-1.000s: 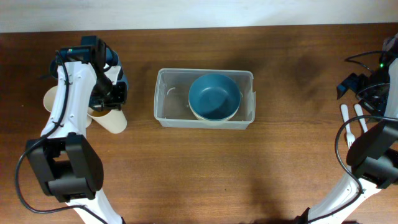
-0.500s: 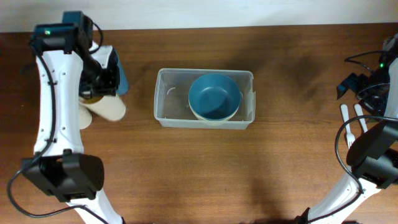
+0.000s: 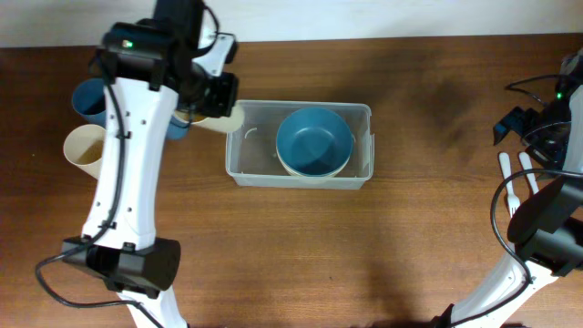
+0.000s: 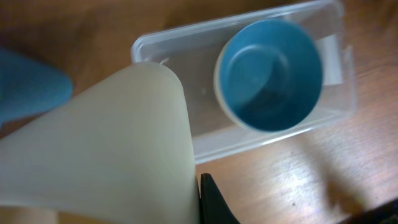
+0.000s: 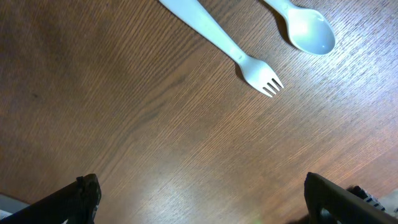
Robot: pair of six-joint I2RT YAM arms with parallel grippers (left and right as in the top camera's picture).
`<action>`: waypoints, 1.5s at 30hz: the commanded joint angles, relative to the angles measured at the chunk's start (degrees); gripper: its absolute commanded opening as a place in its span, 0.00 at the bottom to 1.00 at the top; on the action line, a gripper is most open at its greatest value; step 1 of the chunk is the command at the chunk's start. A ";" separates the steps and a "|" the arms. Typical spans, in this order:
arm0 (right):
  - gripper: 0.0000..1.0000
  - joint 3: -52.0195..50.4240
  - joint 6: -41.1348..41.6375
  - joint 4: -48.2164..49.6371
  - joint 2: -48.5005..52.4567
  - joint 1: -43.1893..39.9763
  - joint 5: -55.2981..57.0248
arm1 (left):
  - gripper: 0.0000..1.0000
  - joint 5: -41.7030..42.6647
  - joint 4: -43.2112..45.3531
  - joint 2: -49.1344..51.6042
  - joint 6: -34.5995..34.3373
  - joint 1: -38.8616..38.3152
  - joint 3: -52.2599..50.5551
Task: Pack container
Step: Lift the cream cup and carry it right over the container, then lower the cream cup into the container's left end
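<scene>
Overhead view. We note the container (image 3: 301, 180) at mid-table, long side left to right. A blue bowl (image 3: 314, 138) sits in its right half, nested in a cream bowl (image 3: 290, 168); the left half of the tub is bare. The left gripper (image 3: 215, 97) hangs over the tub's far-left corner and grips a held cream cup (image 3: 230, 119), which overlaps the rim there. We cannot tell whether cup and rim touch. On the table to the left stand a blue cup (image 3: 89, 98) and, just nearer us, a second cream cup (image 3: 82, 146). The right arm (image 3: 547, 118) is at the right edge, well apart from the tub. A white fork (image 3: 506, 180) and a white spoon (image 3: 527, 173) lie side by side beside it.

Left wrist view. The held cream cup (image 4: 106, 149) fills the foreground, clamped; one dark finger (image 4: 214, 205) shows at the bottom edge. Beyond it we see the container (image 4: 199, 87) with the blue bowl (image 4: 270, 74), the cream bowl's rim (image 4: 218, 81) around it, and the blue cup (image 4: 28, 87) blurred at left.

Right wrist view. The right gripper (image 5: 202, 199) is spread wide, holding nothing, above bare wood. The fork (image 5: 224, 46) and spoon (image 5: 308, 28) lie beyond the fingers, apart from each other.
</scene>
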 commanded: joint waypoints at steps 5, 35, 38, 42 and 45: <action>0.99 -0.13 0.48 0.00 -0.72 -0.11 0.70 | 0.02 0.24 4.15 -1.49 -1.38 -1.95 1.42; 0.99 -0.15 0.50 0.00 -0.72 -0.11 0.72 | 0.01 1.97 4.83 9.40 -1.09 -4.02 1.25; 0.99 -0.15 0.50 0.00 -0.70 -0.11 0.72 | 0.01 1.97 5.11 10.08 -1.03 -4.02 1.16; 0.99 -0.15 0.50 0.00 -0.72 -0.11 0.70 | 0.02 1.97 5.31 10.97 0.22 -4.02 1.16; 0.99 -0.15 0.50 0.00 -0.72 -0.11 0.70 | 0.02 1.97 5.31 11.87 0.20 -4.02 1.16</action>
